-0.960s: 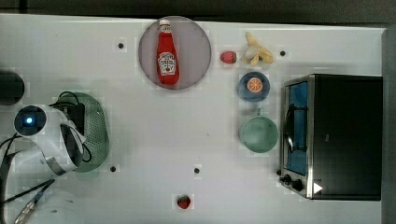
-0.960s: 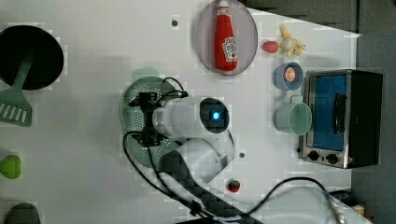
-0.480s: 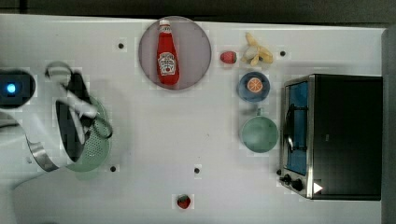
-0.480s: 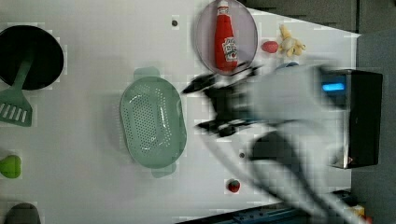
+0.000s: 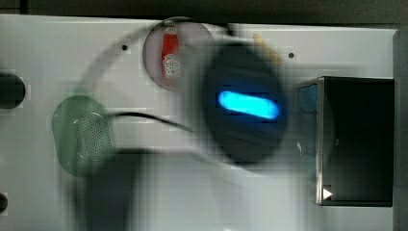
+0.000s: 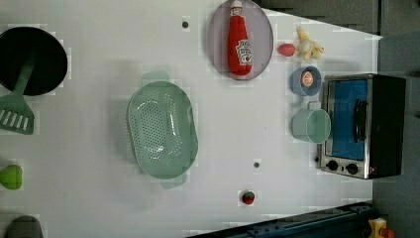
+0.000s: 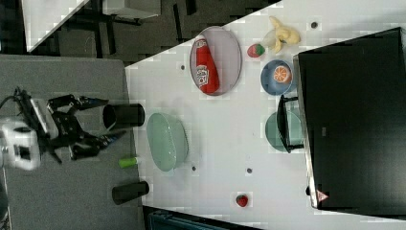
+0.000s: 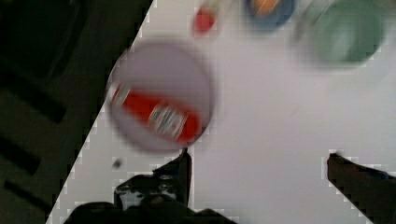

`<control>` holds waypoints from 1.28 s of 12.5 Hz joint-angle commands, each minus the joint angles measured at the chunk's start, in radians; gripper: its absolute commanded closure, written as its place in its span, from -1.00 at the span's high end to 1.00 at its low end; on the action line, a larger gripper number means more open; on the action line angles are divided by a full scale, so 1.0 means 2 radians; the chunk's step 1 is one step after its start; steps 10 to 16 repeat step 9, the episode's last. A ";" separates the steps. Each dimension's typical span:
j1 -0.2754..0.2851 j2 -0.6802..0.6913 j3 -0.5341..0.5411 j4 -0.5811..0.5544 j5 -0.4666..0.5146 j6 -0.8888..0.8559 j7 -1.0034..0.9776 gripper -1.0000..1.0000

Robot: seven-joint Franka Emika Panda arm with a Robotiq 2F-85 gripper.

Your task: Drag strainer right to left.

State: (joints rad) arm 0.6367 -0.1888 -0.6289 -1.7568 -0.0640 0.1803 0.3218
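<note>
Fingers: both dark fingers point(image 8: 184, 170) stand wide apart in the wrist view, with bare white table between them and nothing held.
Gripper: the gripper point(image 7: 112, 117) hangs off the table in the right view, beyond the table's edge on the right view's left, well apart from the strainer.
Arm in top view: a strongly blurred dark shape with a blue light crosses the middle of the table, so the arm seems to be swinging fast.
Strainer: the strainer point(image 6: 162, 130) lies flat on the white table point(image 6: 99, 89), mouth up, free of any contact; in the left view it sits left of the middle, between the black pan point(image 6: 29, 59) and the plate point(image 6: 264, 39) with the ketchup bottle point(image 6: 239, 38).
Strainer in other views: near the top view's left edge point(image 5: 82, 134), and near the right view's left table edge point(image 7: 166, 141).
Neighbours: the green cup point(image 6: 311, 125), the blue bowl point(image 6: 305, 81) and the toaster oven point(image 6: 364, 126) stay far on the left view's right.
Step in hand: I judge the drag is finished and the arm is retreating.
How to do it well: keep the fingers high above the table while leaving, so they cannot catch the strainer's rim or its end tabs and push it back.
Risk: the green spatula point(image 6: 17, 111) and the small green object point(image 6: 11, 177) are near; a low pass could disturb them.
</note>
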 commanded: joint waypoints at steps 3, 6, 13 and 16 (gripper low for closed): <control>-0.002 -0.014 -0.042 -0.044 -0.017 -0.042 -0.136 1.00; -0.001 -0.009 -0.041 -0.050 -0.016 -0.041 -0.136 1.00; -0.001 0.005 -0.041 -0.050 -0.016 -0.041 -0.136 1.00; -0.001 0.005 -0.041 -0.050 -0.016 -0.041 -0.136 1.00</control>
